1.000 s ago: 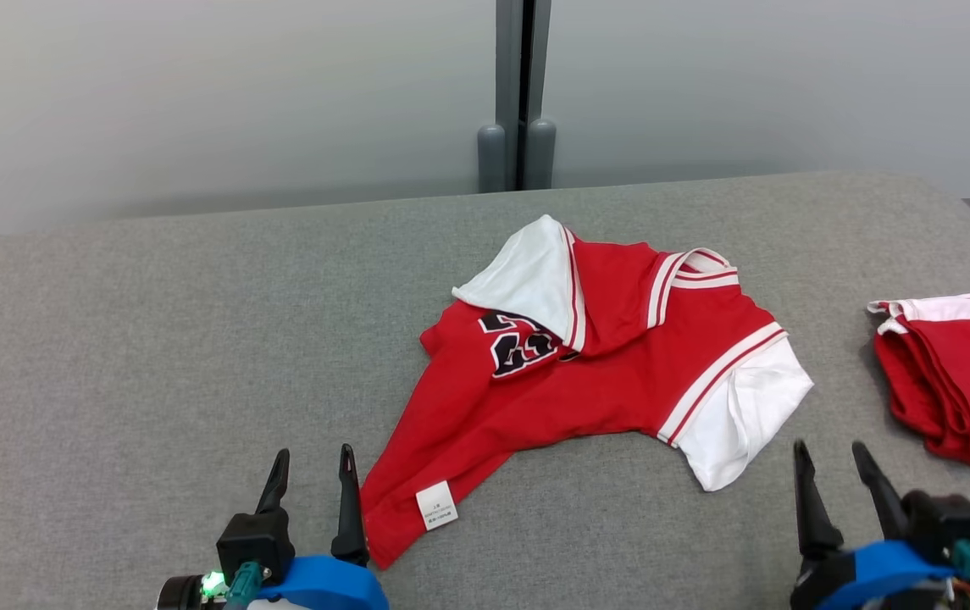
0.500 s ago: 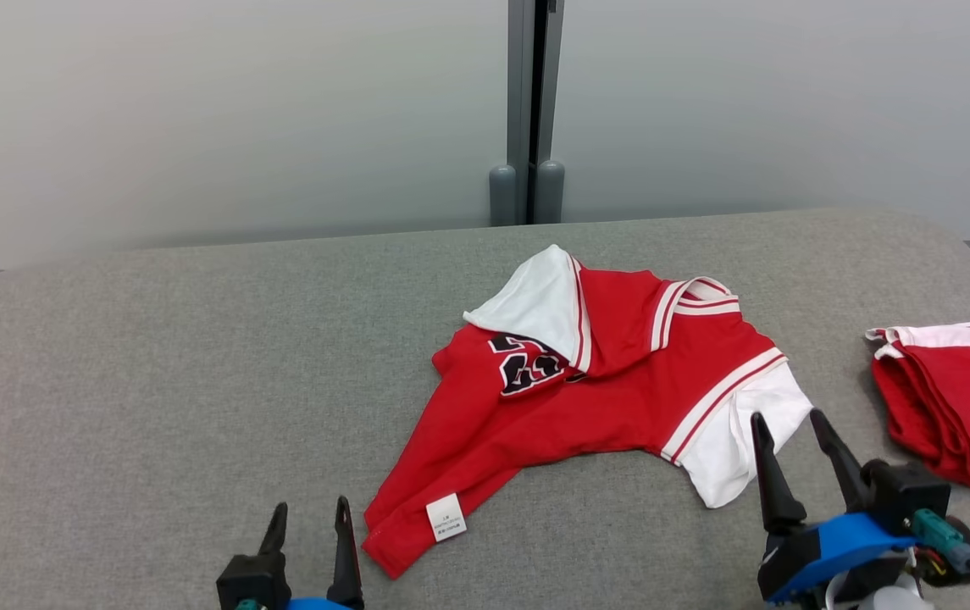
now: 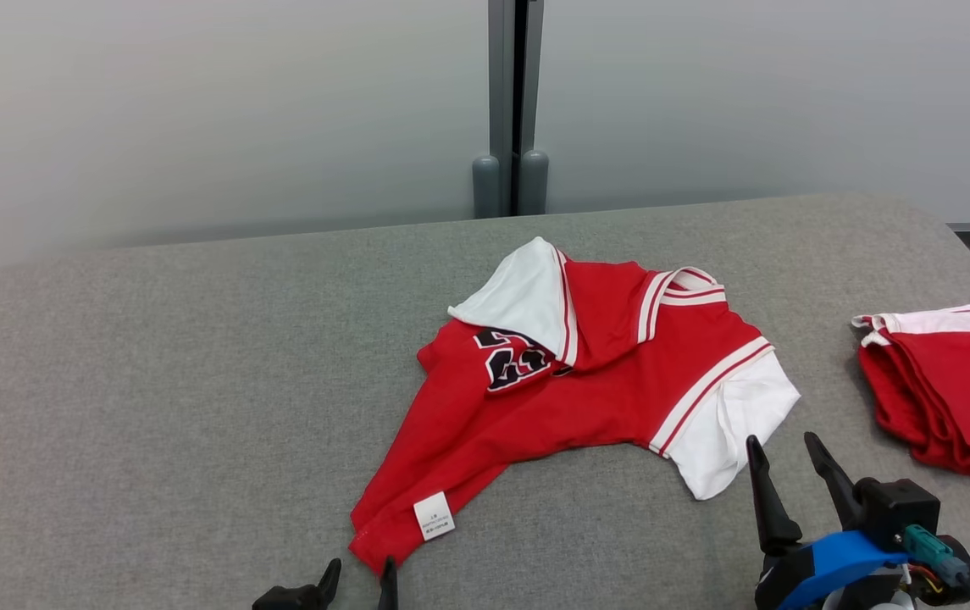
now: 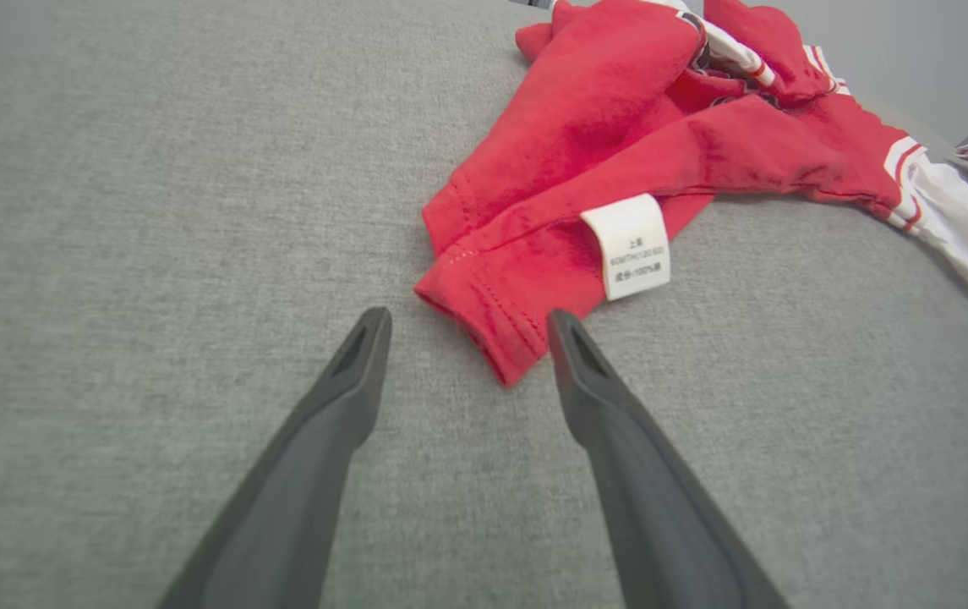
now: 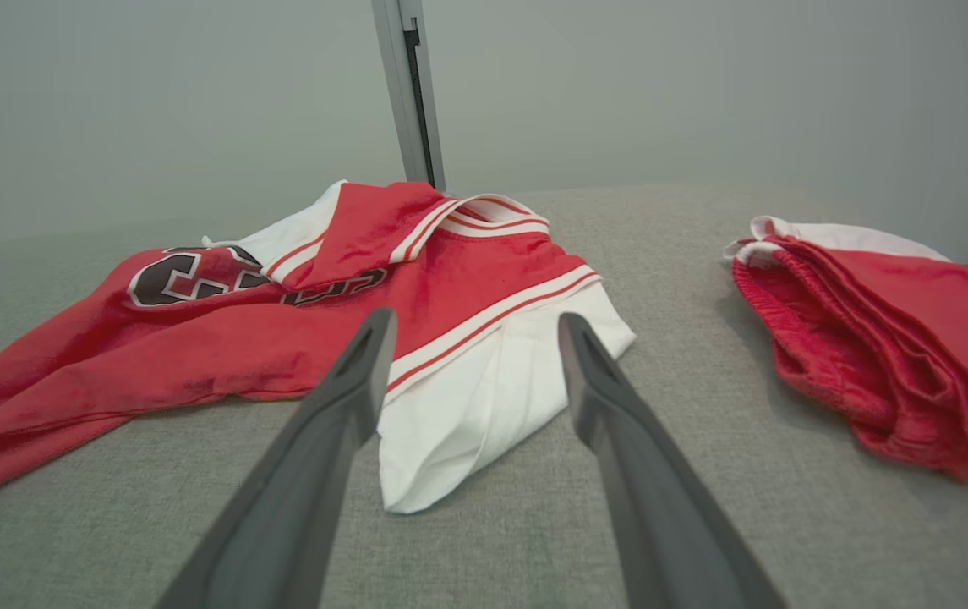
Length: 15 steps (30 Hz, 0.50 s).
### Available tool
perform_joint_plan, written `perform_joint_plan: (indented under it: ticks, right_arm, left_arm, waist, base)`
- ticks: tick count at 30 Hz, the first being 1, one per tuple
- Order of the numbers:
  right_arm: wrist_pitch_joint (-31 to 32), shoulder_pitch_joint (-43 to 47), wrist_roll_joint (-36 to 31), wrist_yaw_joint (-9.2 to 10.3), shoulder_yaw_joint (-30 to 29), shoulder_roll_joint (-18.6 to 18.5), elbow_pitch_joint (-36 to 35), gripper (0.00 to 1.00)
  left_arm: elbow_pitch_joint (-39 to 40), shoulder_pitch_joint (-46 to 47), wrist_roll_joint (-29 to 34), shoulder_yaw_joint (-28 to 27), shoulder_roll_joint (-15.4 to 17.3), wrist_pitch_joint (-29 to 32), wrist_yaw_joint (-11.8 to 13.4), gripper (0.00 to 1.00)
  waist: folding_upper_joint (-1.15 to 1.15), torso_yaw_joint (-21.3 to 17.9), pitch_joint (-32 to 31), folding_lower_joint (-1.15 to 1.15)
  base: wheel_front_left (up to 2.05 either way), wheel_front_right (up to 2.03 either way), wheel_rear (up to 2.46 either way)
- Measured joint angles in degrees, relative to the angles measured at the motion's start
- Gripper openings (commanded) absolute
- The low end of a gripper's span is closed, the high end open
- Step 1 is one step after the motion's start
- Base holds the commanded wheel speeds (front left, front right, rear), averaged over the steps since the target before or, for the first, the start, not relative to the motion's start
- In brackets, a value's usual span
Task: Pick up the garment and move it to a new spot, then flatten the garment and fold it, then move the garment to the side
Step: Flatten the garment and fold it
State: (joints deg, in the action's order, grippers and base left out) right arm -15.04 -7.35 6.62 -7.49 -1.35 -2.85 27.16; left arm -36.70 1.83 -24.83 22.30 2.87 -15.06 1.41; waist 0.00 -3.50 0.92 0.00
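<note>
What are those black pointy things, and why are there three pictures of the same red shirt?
The pointy things are a robot's fingers. It has two arms, and each ends in a gripper with two long dark fingers, a bit like tongs. One picture comes from a camera on the robot's head, looking down at a grey padded surface. There you see the right gripper at the lower right and the left gripper at the bottom edge. The other two pictures come from little cameras on the wrists, looking along the fingers. A crumpled red and white shirt lies in the middle, with a white label near its hem. A second red and white garment lies folded off to the right. Both grippers are open and hold nothing.
</note>
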Motion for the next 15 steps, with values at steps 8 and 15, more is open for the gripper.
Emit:
perform_joint_plan:
  ticks: [8,15]
  right_arm:
    - [0.0,-0.1,-0.2,0.0,0.1,0.0,0.1,1.0]
    - [0.0,-0.5,-0.2,0.0,0.2,0.0,0.1,1.0]
  left_arm:
    - [-0.8,1.2,-2.8,1.8,0.0,0.0,-0.5,1.0]
    - [-2.0,2.3,-5.2,2.7,0.0,0.0,-1.5,1.0]
  waist:
    - [0.0,-0.4,0.5,0.0]
    - [0.0,-1.0,1.3,0.0]
  base:
    - [0.0,0.0,0.0]
    - [0.0,0.0,0.0]
